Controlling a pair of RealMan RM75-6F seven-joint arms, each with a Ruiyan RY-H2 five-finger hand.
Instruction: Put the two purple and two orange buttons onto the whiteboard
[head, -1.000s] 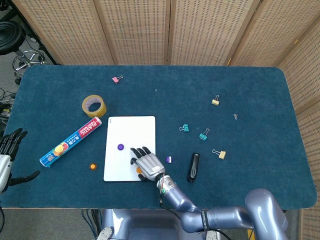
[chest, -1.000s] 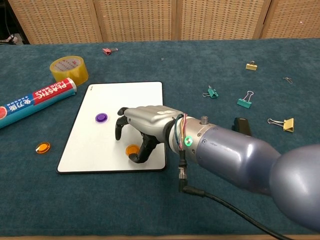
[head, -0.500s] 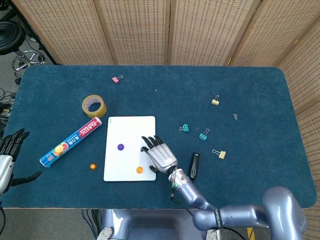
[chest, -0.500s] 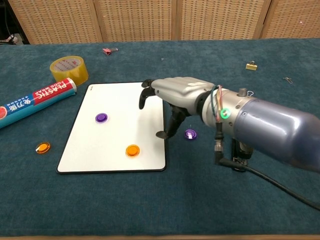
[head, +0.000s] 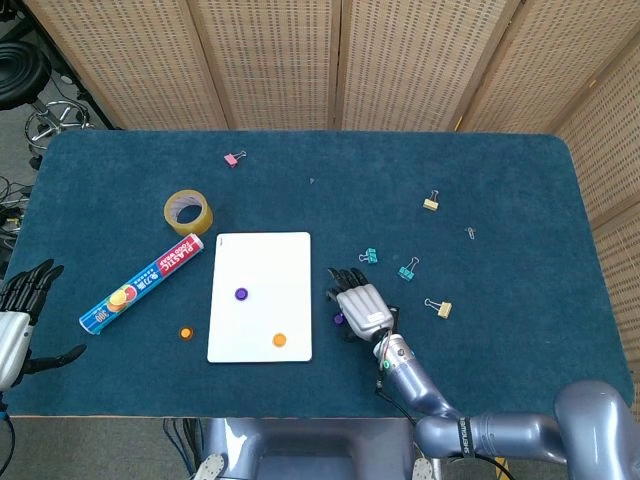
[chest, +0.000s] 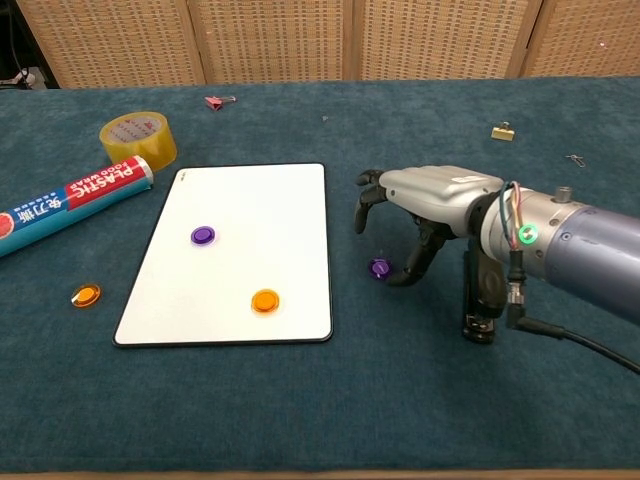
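Observation:
The whiteboard (head: 262, 250) (chest: 255, 200) carries one purple button (head: 241, 294) (chest: 203, 235) and one orange button (head: 279, 340) (chest: 265, 300). A second purple button (head: 338, 319) (chest: 379, 268) lies on the cloth just right of the board. My right hand (head: 359, 304) (chest: 420, 205) hovers over it, fingers apart and curved down, holding nothing; the thumb tip is close beside the button. The other orange button (head: 185, 333) (chest: 86, 295) sits on the cloth left of the board. My left hand (head: 18, 300) shows at the far left edge, fingers spread, empty.
A plastic wrap roll (head: 140, 285) (chest: 70, 202) and a tape ring (head: 188, 212) (chest: 138, 138) lie left of the board. A black stapler-like object (chest: 482, 290) sits under my right forearm. Binder clips (head: 408, 268) (chest: 502, 131) are scattered to the right; a pink clip (head: 234, 158) lies far back.
My right hand left the orange button on the whiteboard and swung right off the board. It now hangs over the purple button on the cloth. My left hand barely moved.

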